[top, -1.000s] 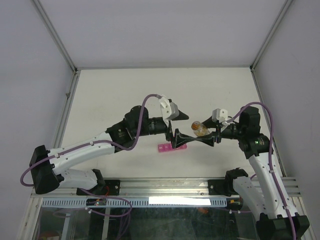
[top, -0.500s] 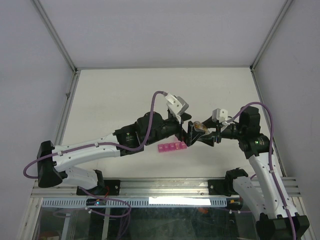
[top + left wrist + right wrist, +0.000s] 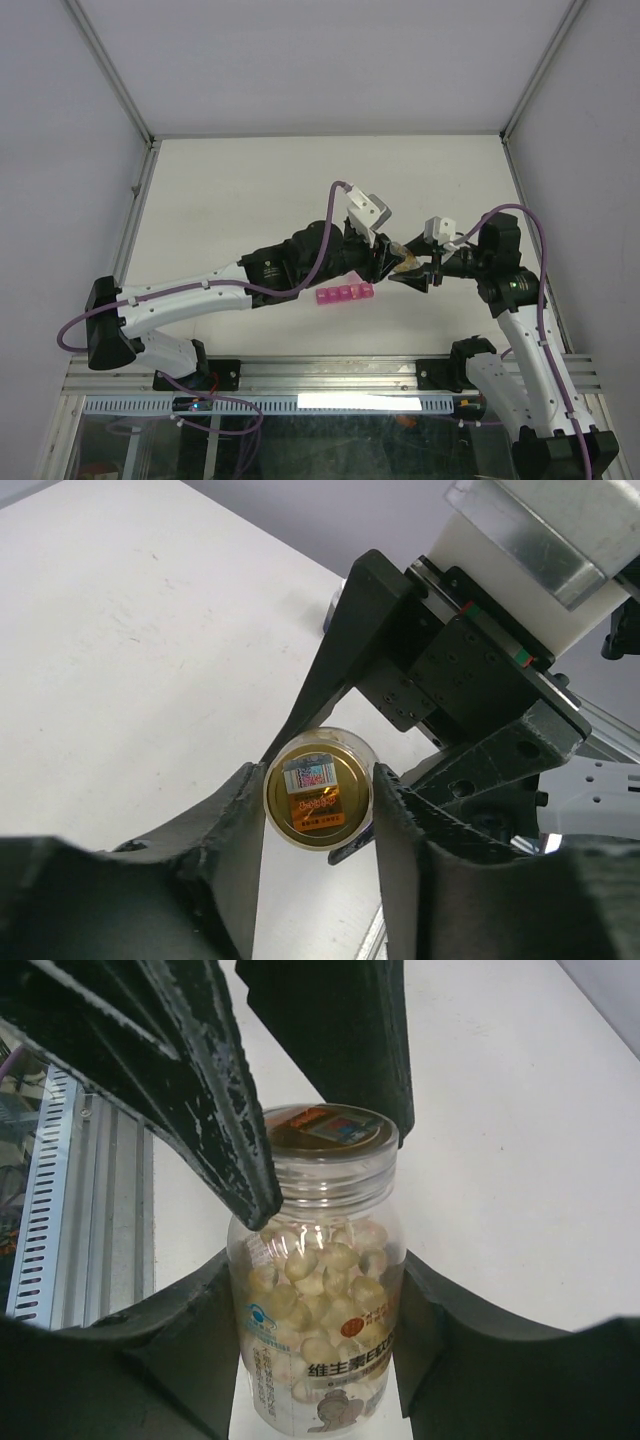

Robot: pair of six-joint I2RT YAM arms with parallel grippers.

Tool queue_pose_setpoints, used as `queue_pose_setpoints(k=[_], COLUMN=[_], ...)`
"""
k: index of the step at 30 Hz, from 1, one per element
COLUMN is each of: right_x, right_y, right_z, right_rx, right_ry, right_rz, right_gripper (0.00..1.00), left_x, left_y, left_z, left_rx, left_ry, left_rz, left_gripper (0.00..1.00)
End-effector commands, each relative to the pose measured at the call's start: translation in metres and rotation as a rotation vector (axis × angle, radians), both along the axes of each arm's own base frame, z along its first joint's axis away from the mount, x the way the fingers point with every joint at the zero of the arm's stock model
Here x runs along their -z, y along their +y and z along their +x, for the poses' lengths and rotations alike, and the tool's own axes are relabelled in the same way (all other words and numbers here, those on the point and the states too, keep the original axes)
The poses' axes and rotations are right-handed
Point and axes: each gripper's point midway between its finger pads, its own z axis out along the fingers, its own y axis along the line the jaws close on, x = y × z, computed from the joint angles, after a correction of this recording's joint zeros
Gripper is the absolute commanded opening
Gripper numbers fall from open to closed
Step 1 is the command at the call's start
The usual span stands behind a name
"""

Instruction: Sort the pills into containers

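A clear bottle (image 3: 318,1300) full of pale yellow pills (image 3: 325,1260) hangs above the table, gripped round its body by my right gripper (image 3: 318,1350). Its gold lid (image 3: 318,802) faces the left wrist camera. My left gripper (image 3: 318,815) is shut on that lid, one finger (image 3: 235,820) pressing each side. In the top view the two grippers meet at the bottle (image 3: 403,258) right of centre. The containers (image 3: 344,294), a short magenta strip of lidded compartments, lie on the table just below and left of the bottle, with one lid open.
The white table (image 3: 250,190) is walled at the back and on both sides. A metal rail (image 3: 330,375) runs along the near edge by the arm bases. The left arm (image 3: 200,295) stretches high above the table.
My left arm has reached rightward to the bottle, and its jaws have gone from wide open to closed on the lid. The right arm and the bottle have stayed put.
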Motion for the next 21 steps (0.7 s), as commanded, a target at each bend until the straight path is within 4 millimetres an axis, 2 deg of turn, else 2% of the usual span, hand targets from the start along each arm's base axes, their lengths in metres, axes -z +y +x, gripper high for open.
queue_pose_setpoints(k=[1, 5, 9, 12, 15, 16, 17, 18, 19, 20, 21], right_x=[-0.021, -0.021, -0.021, -0.021, -0.021, -0.021, -0.021, -0.021, -0.021, -0.021, -0.021], right_y=[0.001, 0.001, 0.001, 0.001, 0.001, 0.001, 0.001, 0.001, 0.001, 0.001, 0.001], right_z=[0.002, 0.002, 0.002, 0.002, 0.002, 0.002, 0.002, 0.002, 0.002, 0.002, 0.002], right_rx=[-0.010, -0.011, -0.011, -0.010, -0.010, -0.010, -0.010, -0.011, -0.010, -0.010, -0.010], right_ry=[-0.084, -0.082, -0.081, -0.083, -0.082, -0.082, -0.082, -0.083, -0.083, -0.082, -0.082], right_rz=[0.024, 0.024, 0.024, 0.023, 0.024, 0.024, 0.023, 0.024, 0.024, 0.024, 0.023], right_gripper=[0.00, 0.00, 0.00, 0.00, 0.00, 0.00, 0.00, 0.00, 0.00, 0.00, 0.00], left_x=[-0.029, -0.029, -0.019, -0.012, -0.014, -0.017, -0.021, -0.025, -0.032, -0.036, -0.041], left_y=[-0.003, -0.008, -0.012, -0.009, -0.003, -0.001, 0.003, 0.006, 0.011, 0.016, 0.021], left_z=[-0.003, -0.018, -0.045, -0.048, -0.042, -0.036, -0.028, -0.019, -0.011, -0.007, -0.005], left_rx=[0.029, 0.144, 0.389, 0.474, 0.508, 0.488, 0.448, 0.396, 0.338, 0.292, 0.260], left_ry=[-0.032, -0.088, -0.298, -0.383, -0.416, -0.415, -0.405, -0.386, -0.368, -0.358, -0.353], left_rz=[-0.055, -0.028, 0.052, 0.081, 0.081, 0.076, 0.064, 0.042, 0.006, -0.033, -0.076], left_gripper=[0.35, 0.17, 0.00, 0.00, 0.00, 0.04, 0.17, 0.42, 0.80, 0.96, 0.99])
